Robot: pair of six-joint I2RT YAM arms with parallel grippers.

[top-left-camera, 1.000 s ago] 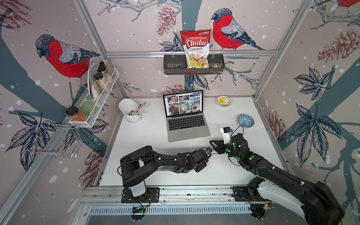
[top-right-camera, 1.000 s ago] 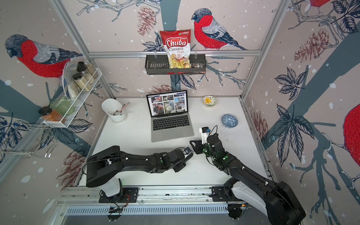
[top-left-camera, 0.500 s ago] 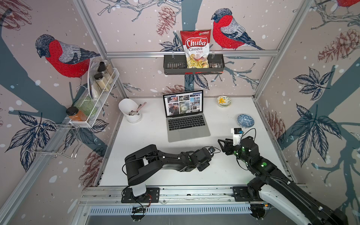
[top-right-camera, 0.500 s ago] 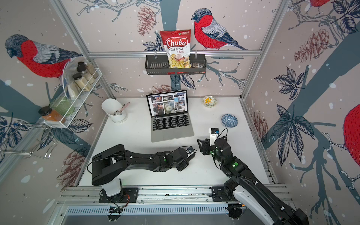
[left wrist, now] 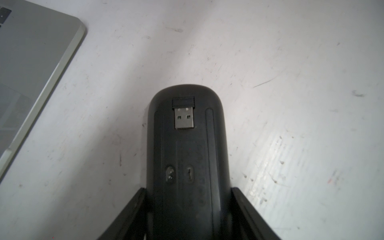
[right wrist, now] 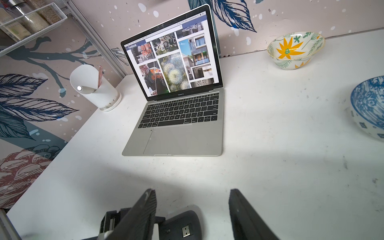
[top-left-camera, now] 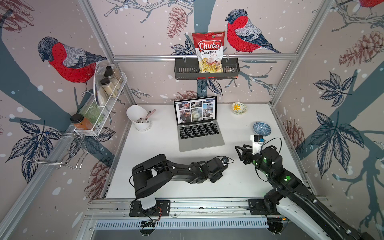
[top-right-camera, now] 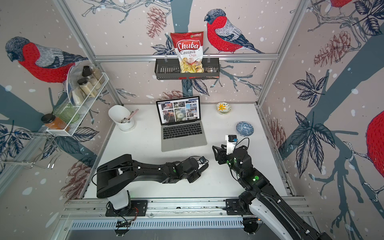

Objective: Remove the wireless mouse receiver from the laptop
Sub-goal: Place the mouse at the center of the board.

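- Evidently the pulling step is done: the wireless mouse receiver is no longer in the laptop. It lies metal plug up on the underside of the overturned black mouse, seemingly in its storage recess.
- That mouse sits off the laptop's front right corner, near it but not touching, above the counter.
- The left gripper is clamped on the mouse, one finger on each flank.
- The right gripper stands parted and empty, hovering on the same front-right side of the laptop, just past the mouse.
- My judgement: the task is essentially finished. What remains is lifting the mouse with the left gripper and passing it to the right one.
- Count: one laptop, one receiver, one mouse, two grippers.
- Count of the rest: two bowls to the laptop's right, a flowered bowl and a blue bowl. One white utensil holder stands to its left.
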